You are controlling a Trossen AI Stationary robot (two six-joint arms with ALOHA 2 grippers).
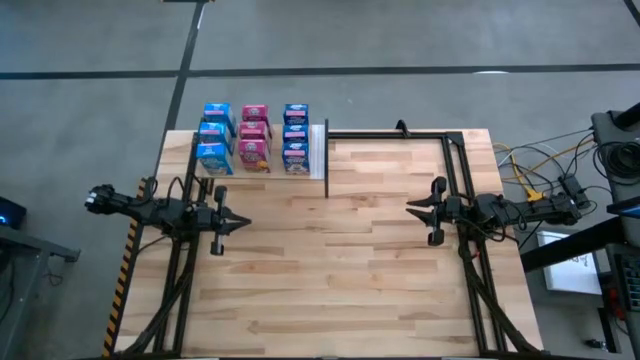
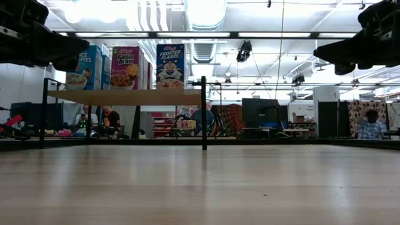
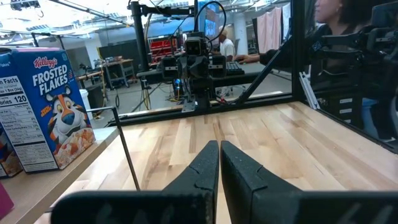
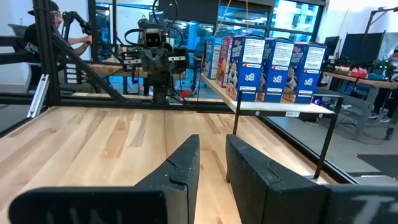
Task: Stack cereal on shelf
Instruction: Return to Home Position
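The cereal boxes (image 1: 254, 138) are found on the shelf (image 1: 318, 150), set upright in three close columns of three: a blue column on the outer side, a pink column in the middle and a blue column next to the white strip. In the low view the shelf board (image 2: 125, 97) is seen raised above the tabletop (image 1: 330, 270) on thin black posts, with a blue box (image 2: 90, 65), a pink Raisin Bran box (image 2: 125, 65) and a blue Frosted Flakes box (image 2: 170, 65) at its front edge. The shelf is located at the back corner of the tabletop on the left arm's side, beside a black metal frame (image 1: 455, 150). The left end effector (image 1: 240, 222) is held over the tabletop in front of the shelf, well apart from the boxes; its fingers (image 3: 199, 171) are pressed together with nothing between them. The right end effector (image 1: 412, 208) is held opposite it, over the other half of the tabletop; its fingers (image 4: 183, 165) are parted by a narrow gap and nothing is gripped. A seated person (image 2: 372, 127) is visible in the room beyond the tabletop.
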